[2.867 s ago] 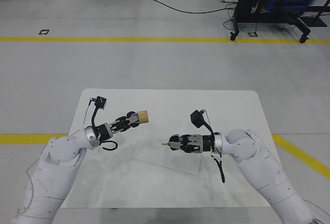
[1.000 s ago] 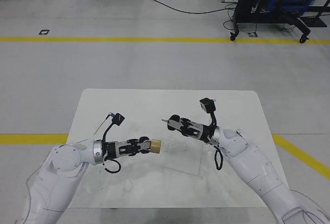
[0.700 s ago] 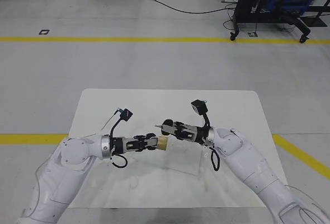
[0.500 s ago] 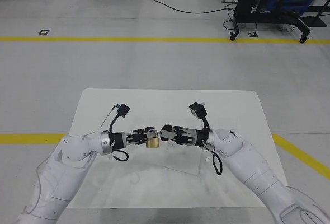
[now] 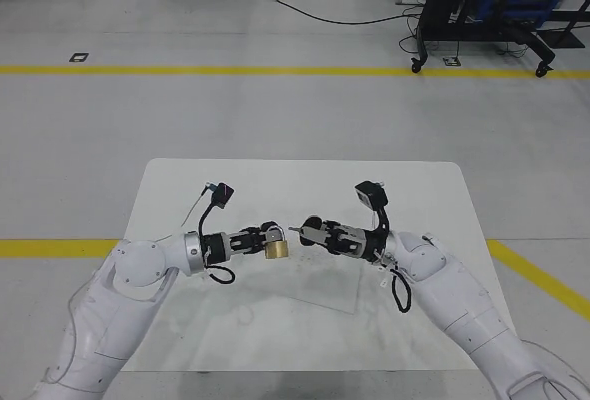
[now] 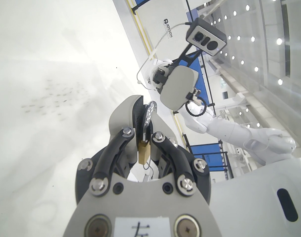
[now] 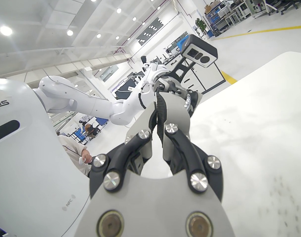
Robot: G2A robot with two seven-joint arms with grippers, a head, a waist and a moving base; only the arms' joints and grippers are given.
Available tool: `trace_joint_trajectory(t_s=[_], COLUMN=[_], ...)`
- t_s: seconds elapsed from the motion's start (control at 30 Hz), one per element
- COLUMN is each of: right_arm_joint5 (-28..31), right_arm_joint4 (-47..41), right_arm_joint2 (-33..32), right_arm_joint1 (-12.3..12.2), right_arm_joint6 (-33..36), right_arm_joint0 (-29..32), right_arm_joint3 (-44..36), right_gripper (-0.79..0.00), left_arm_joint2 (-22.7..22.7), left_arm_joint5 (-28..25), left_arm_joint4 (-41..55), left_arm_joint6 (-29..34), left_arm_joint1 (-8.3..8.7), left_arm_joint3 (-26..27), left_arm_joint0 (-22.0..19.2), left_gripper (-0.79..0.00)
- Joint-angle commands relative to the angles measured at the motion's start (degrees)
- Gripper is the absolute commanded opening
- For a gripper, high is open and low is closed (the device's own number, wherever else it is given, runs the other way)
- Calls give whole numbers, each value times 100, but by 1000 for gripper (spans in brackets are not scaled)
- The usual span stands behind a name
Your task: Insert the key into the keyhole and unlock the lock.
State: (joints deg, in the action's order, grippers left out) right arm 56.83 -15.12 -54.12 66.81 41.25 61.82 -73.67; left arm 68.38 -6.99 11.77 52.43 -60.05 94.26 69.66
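A brass padlock (image 5: 275,247) is held above the middle of the white table (image 5: 415,190), with my left gripper (image 5: 261,240) shut on it. In the left wrist view its brass body (image 6: 143,152) shows between the fingers (image 6: 130,114) of the left gripper (image 6: 146,108). My right gripper (image 5: 312,235) faces it from the right, shut on the key (image 5: 295,234). The key's thin silver tip points at the lock, a short way off. In the right wrist view the right gripper (image 7: 165,99) has its jaws pressed together and hides the key.
A faint clear sheet (image 5: 320,290) lies flat on the table under the right arm. The table's far edge (image 5: 305,162) and its right side are bare. Yellow floor lines run beyond it.
The left arm swung in from the left while the right gripper rose, and they brought lock and key together over the table's middle. Since half a second ago the right gripper has drawn back slightly to the right.
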Motion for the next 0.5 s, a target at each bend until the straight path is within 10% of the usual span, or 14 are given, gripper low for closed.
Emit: trace_joint_trajectory(t_s=[0.0, 0.47], right_arm_joint5=[-329, -1375], right_arm_joint4=[61, -1054], right_arm_joint2=[-12, -470], right_arm_joint1=[7, -161], right_arm_joint6=[-244, -228], right_arm_joint0=[115, 1012], right_arm_joint3=[-40, -653], right_gripper=[-785, -785], left_arm_joint2=[-22, -465], left_arm_joint5=[408, 1353], left_arm_joint4=[462, 1551], left_arm_joint6=[-286, -1190], left_arm_joint1=[-38, -288], left_arm_joint3=[-187, -800], left_arm_joint0=[-23, -651], left_gripper=[-785, -785])
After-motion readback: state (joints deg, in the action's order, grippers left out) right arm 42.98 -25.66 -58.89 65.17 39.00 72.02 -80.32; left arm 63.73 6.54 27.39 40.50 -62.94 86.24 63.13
